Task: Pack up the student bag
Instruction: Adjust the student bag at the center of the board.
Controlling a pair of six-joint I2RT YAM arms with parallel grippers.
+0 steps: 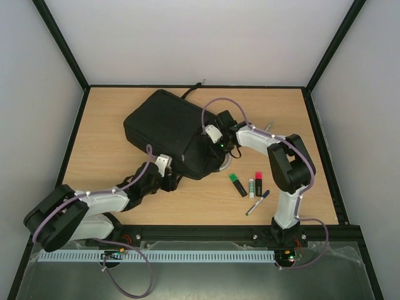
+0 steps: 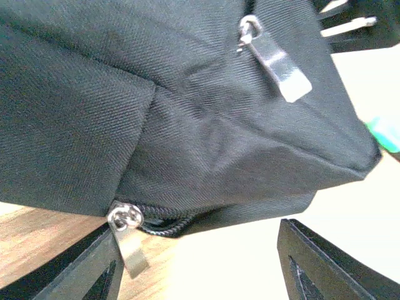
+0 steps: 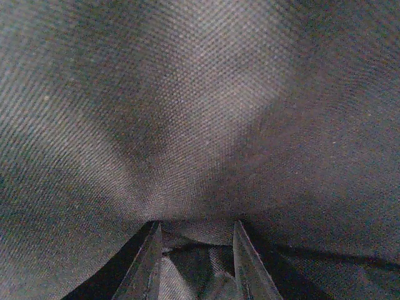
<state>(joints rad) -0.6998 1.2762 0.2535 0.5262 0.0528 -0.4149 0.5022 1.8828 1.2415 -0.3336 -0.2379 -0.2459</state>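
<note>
filling right wrist view, student bag [image 3: 200, 112] fabric; pen [image 1: 257, 204] overhead only

The bag [image 1: 169, 128] is black woven cloth, matt, with a fine diagonal rib and soft creases. Its zip pulls [image 2: 132, 253] are bright, smooth metal, and the zip teeth beside them look dull black. The table [image 1: 106, 156] shows pale wood grain with a smooth, low sheen. The markers [image 1: 238, 185] look like smooth plastic

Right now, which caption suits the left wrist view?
Open left gripper facing the student bag corner, one zipper pull near its finger.
</note>
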